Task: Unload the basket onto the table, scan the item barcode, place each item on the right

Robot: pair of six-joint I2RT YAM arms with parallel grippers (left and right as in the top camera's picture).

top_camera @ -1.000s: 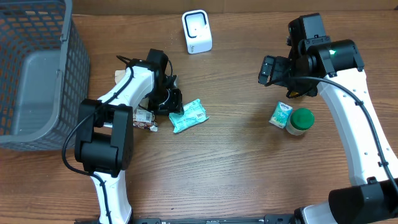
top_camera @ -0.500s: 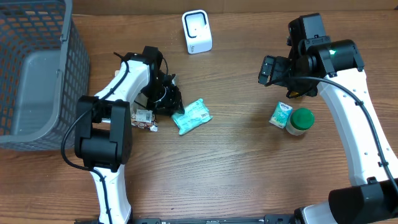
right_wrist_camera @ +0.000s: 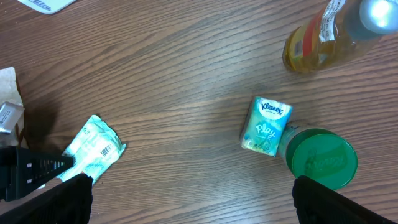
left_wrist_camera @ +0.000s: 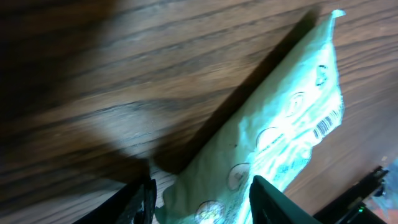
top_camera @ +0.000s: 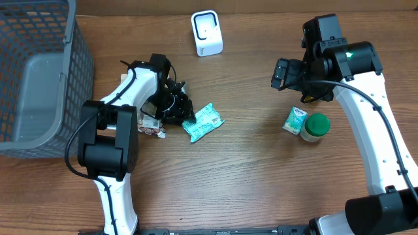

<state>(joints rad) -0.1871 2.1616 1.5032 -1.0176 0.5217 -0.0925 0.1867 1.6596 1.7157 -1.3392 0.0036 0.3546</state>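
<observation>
The green packet lies flat on the bench, left of centre, well apart from the white barcode scanner at the far edge. It looks like a soft, crinkled film pouch: probably light, limp and a little slick, so it should sag or fold if lifted by one corner. Its barcode is printed near the edge far from the left pincer, facing up.

The left pincer sits at the packet's near end, its fingers standing apart on either side of that end. Whether they press the film or only straddle it cannot be told. A hold on this sealed end seems best: it keeps the barcode uncovered and leaves the code side free to turn toward the scanner. A firm pinch is likely needed, since thin film slips easily.

The right pincer hangs wide open with nothing in it, above the Kleenex pack and green-lidded jar.
</observation>
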